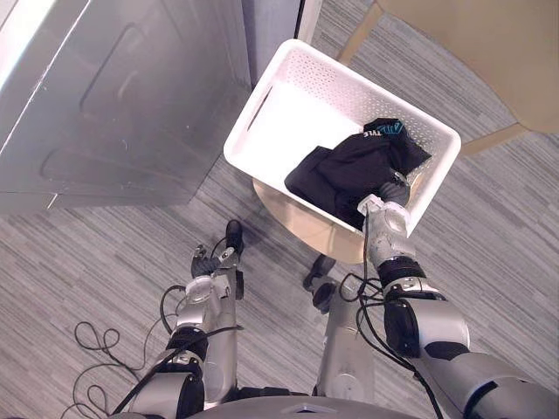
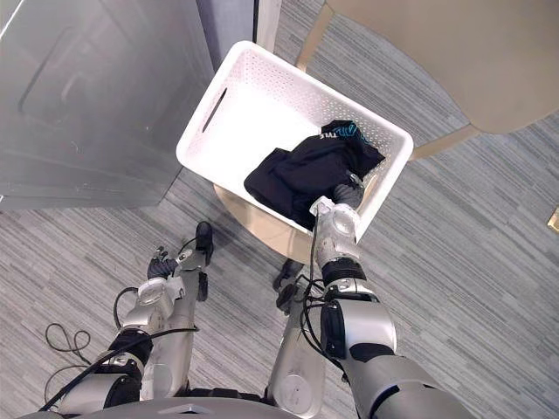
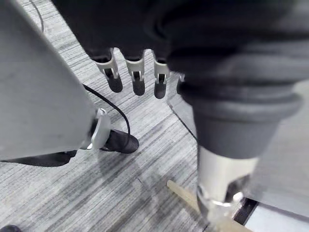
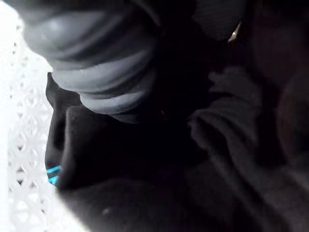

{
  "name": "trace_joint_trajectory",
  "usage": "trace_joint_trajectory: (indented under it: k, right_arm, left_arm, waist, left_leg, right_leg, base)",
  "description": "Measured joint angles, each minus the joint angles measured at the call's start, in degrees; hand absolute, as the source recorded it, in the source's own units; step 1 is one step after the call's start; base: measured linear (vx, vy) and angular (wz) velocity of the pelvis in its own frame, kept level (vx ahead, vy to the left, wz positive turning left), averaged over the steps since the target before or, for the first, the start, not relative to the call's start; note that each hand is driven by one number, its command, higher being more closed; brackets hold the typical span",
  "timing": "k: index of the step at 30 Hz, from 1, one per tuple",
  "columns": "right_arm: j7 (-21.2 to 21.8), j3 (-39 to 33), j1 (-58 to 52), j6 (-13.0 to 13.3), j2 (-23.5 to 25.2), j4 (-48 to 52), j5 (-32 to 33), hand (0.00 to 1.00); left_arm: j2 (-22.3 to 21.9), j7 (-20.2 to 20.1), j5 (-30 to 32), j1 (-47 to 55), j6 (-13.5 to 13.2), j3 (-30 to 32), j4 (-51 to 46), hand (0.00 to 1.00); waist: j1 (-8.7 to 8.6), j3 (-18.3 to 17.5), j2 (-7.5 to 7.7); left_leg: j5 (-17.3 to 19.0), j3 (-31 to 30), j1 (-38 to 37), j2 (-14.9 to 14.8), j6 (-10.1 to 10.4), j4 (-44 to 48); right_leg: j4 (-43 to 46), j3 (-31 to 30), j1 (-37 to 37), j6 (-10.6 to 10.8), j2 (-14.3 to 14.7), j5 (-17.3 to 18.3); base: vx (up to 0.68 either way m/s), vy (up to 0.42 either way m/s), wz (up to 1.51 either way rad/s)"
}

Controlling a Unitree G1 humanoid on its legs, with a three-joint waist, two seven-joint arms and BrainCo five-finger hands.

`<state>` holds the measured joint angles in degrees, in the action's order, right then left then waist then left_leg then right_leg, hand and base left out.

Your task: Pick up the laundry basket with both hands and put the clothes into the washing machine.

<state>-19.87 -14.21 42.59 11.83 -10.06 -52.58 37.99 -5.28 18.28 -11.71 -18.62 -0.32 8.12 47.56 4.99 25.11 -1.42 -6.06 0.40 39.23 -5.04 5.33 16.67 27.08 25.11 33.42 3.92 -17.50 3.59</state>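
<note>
Lying in basket (image 1: 367, 83): black clothes (image 1: 345, 170), heaped at its right end.
Basket: white, on a pale stool (image 1: 306, 229) beside the grey washing machine (image 1: 113, 105).
Right hand (image 1: 394, 189): sunk in the clothes; I cannot tell its grip.
Left hand (image 1: 206, 262): low over the floor (image 1: 87, 262), fingers (image 3: 138, 79) loose, empty.

A white basket (image 1: 293, 105) sits on a stool (image 1: 301, 225) with black clothes (image 1: 345, 170) inside. The right hand (image 1: 395, 192) reaches into the clothes. The left hand (image 1: 210, 262) hangs over the floor (image 1: 96, 262).
</note>
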Motion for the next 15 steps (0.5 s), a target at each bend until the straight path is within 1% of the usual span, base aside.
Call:
trace_joint_trajectory:
  k: [1,3,6,8,10,13,15]
  right_arm:
    - [0.06,-0.18,0.03,0.45,0.49,-0.01,2.11,1.0]
    - [0.63,-0.58,0.39,1.19,2.32,-0.05,9.23,1.0]
    - [1.09,-0.6,0.54,2.19,4.17,0.0,16.52,1.0]
    - [1.02,-0.5,0.5,3.04,5.78,0.2,20.22,1.0]
    - [0.83,-0.52,0.44,3.46,7.87,1.96,22.93,1.0]
    - [0.39,-0.29,0.4,4.4,12.42,6.97,27.01,1.0]
    - [0.13,-0.02,0.38,4.62,13.69,8.6,27.54,1.0]
  left_arm:
    - [-0.03,0.0,-0.47,0.0,0.0,0.24,0.29,0.0]
    - [-0.39,-0.01,-1.65,0.34,0.05,0.78,0.68,0.0]
    - [-0.6,-0.04,-1.78,0.37,0.19,0.74,1.51,0.0]
    - [-0.66,-0.05,-2.42,0.66,0.19,0.73,1.58,0.0]
    - [-0.7,-0.08,-2.89,1.08,0.19,0.63,1.56,0.0]
    - [-0.67,-0.09,-3.27,2.02,0.19,-0.13,1.53,0.0]
    - [-0.66,-0.1,-3.28,2.35,0.18,-0.62,1.5,0.0]
  waist:
    - [0.0,0.0,0.0]
    - [-0.03,0.0,0.0]
    - [-0.12,0.0,0.0]
    - [-0.1,0.0,0.0]
    - [-0.03,0.0,0.0]
    - [0.08,0.0,-0.01]
    - [0.11,-0.01,-0.03]
  left_leg:
    - [0.02,0.0,-0.15,0.0,0.0,-0.02]
    - [0.13,0.14,-0.61,-0.06,-0.05,-0.01]
    - [0.04,1.72,-1.88,-0.6,-0.14,-0.77]
    - [-0.1,2.79,-2.83,-1.05,-0.29,-0.97]
    - [-0.2,2.78,-3.77,-1.01,-0.41,-1.02]
    - [-0.6,2.52,-6.03,-0.9,-0.46,-1.91]
    - [-0.57,2.28,-6.81,-0.84,-0.46,-1.94]
  right_leg:
    - [-0.01,0.03,-0.16,0.0,-0.01,0.0]
    - [-0.02,0.13,-0.66,-0.02,-0.05,0.04]
    - [0.0,0.56,-1.91,0.13,-0.36,0.26]
    - [0.0,0.79,-2.91,0.28,-0.46,0.52]
    - [-0.06,0.9,-3.84,0.33,-0.51,0.69]
    - [-0.07,1.51,-5.96,0.45,-0.62,1.18]
    - [-0.04,1.96,-7.05,0.48,-0.7,1.47]
  base:
    - [0.0,0.0,0.0]
    - [0.0,0.0,0.0]
    - [0.02,-0.02,0.09]
    - [0.04,-0.03,0.1]
    - [0.05,-0.027,0.04]
    - [0.05,-0.029,0.07]
    - [0.04,-0.026,0.13]
